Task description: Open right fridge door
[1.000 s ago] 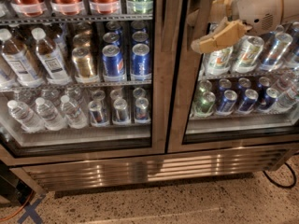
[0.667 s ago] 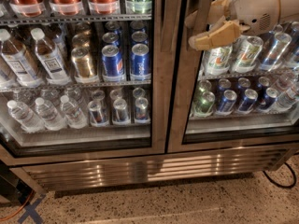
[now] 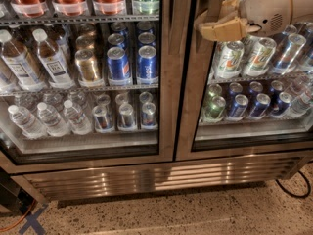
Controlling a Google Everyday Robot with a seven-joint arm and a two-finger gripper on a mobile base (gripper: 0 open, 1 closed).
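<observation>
The right fridge door [image 3: 188,106] is a glass pane in a brushed steel frame and stands closed against its twin. Behind its glass are green-and-white cans [image 3: 229,58] and, one shelf lower, blue cans [image 3: 238,106]. My gripper [image 3: 208,26], tan with a white rounded wrist, is at the top right of the camera view. Its tip lies over the left upright of the right door's frame, in front of the glass. I cannot tell whether it touches the frame.
The left door [image 3: 166,82] is closed and shows water bottles [image 3: 49,119] and cans. A steel grille [image 3: 146,177] runs along the bottom. A black cable [image 3: 293,190] lies on the speckled floor at right and an orange cable [image 3: 14,223] at left.
My gripper has closed, still over the right door's left frame upright. The doors have not moved.
</observation>
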